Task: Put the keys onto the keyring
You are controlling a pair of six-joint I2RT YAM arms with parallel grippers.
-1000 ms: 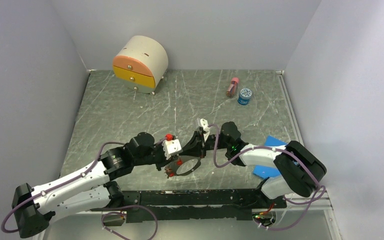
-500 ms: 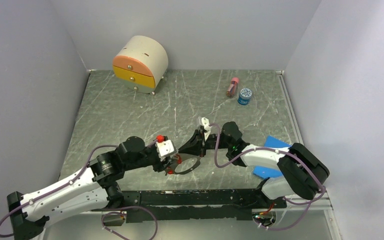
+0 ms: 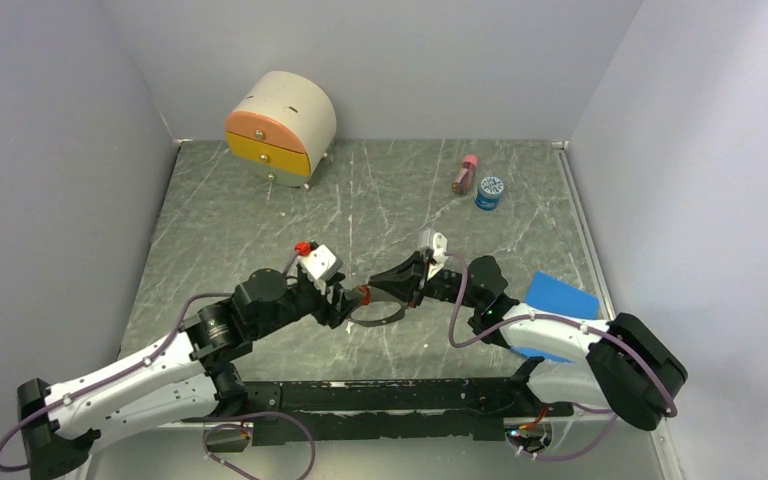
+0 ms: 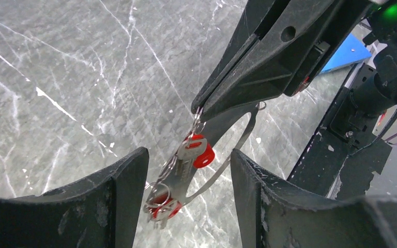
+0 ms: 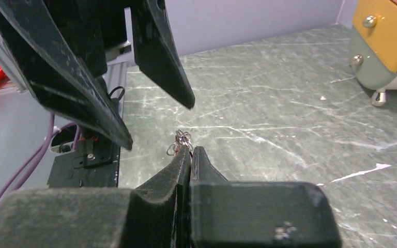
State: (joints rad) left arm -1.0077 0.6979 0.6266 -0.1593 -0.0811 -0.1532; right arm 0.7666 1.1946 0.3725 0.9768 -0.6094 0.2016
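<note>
The right gripper (image 5: 189, 152) is clamped shut on the wire of the keyring (image 3: 380, 323), held well above the table (image 3: 260, 220). The keys (image 4: 194, 155) hang from it. Their red tags show, but no label on them can be read. The left gripper (image 4: 188, 157) stands apart, one finger on each side of the keys, touching neither. At the back, a jar (image 3: 489, 190) has white marks on its blue lid, too small to read.
</note>
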